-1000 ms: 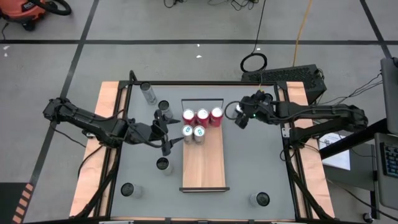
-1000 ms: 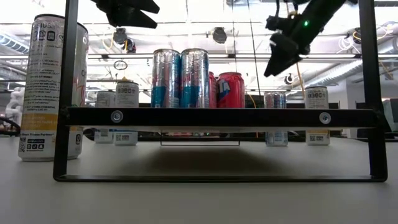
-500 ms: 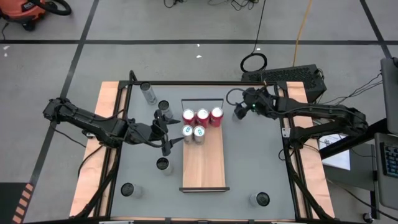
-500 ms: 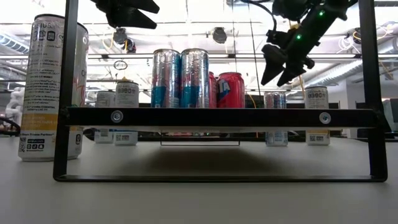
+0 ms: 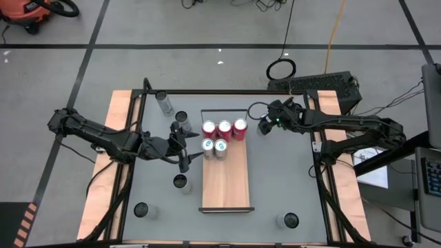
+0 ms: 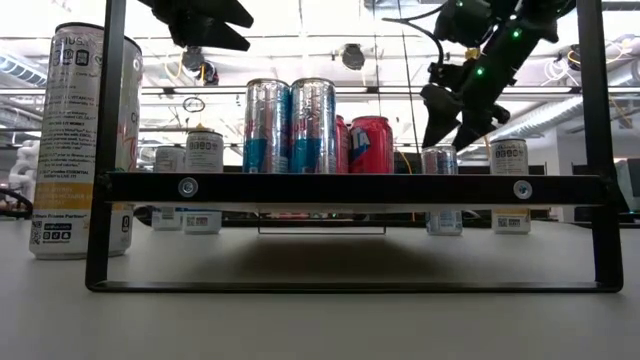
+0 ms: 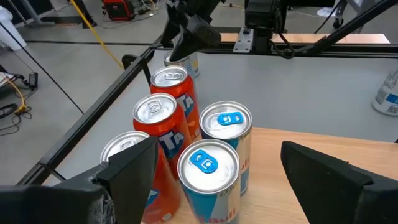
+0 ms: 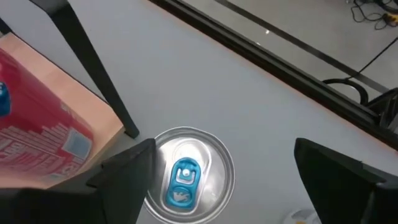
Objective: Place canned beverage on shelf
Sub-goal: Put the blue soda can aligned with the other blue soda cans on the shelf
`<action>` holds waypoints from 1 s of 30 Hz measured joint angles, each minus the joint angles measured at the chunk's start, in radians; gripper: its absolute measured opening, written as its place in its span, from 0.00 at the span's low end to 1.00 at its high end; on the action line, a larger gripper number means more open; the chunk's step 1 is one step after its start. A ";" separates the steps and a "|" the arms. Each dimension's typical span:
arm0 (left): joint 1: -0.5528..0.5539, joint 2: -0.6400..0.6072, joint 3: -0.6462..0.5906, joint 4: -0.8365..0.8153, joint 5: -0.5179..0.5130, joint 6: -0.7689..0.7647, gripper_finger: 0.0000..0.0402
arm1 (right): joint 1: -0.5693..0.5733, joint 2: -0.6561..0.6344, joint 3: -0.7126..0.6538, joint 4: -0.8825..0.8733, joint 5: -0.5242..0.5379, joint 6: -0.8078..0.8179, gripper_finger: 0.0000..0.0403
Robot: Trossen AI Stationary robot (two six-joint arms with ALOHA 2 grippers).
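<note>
Slid a little toward the far end of the table in the last second, and came down lower: the right gripper (image 5: 262, 128). Now hanging right over a silver can with a blue tab (image 8: 186, 180). Opened its fingers wider too.

Step in hand, by the look of it: reaching for the next can. Not gripped yet. Standing upright on the grey table (image 5: 282, 186), just beside the shelf (image 5: 224, 179), near the end with the thin black rail. In the right wrist view, one dark finger on each side of the can top, with a gap only on the right side.

Already on the shelf by the rail: three red cans (image 5: 224, 129) in a row, and two blue and silver cans (image 5: 214, 146) just in front of them. Lots of bare wood left.

Next, probably: go down a bit more so the fingers sit around the can's sides, then squeeze. Lift straight up. Carry over to the shelf and set down in a free spot next to the other cans, without bumping them.

Right arm stretched in from the right side, wrist tipped down, fingers pointing at the can.

Left gripper (image 5: 187, 151) waiting with its fingers spread wide, holding nothing, just beside the two blue and silver cans on the shelf's left side.
</note>
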 joint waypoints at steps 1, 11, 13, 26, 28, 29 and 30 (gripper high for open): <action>0.000 0.000 0.000 0.000 0.000 0.000 0.84 | 0.000 0.000 0.000 0.003 0.000 -0.005 0.87; 0.000 0.000 0.000 0.001 -0.009 -0.025 0.84 | 0.006 0.000 0.000 0.037 -0.037 0.008 0.87; 0.000 0.000 0.000 0.002 -0.011 -0.025 0.84 | 0.008 0.000 0.000 0.037 -0.029 0.010 0.87; 0.000 0.000 0.000 0.005 -0.012 -0.025 0.84 | 0.019 0.009 0.000 0.016 -0.023 0.009 0.87; 0.000 0.000 0.000 0.005 -0.012 -0.024 0.84 | 0.019 0.022 0.000 0.014 -0.024 0.009 0.87; 0.000 0.000 0.000 0.005 -0.012 -0.024 0.84 | 0.019 0.031 0.000 0.015 -0.023 0.009 0.87; 0.000 0.000 0.000 0.005 -0.012 -0.024 0.84 | 0.019 0.042 0.000 0.016 -0.023 0.009 0.87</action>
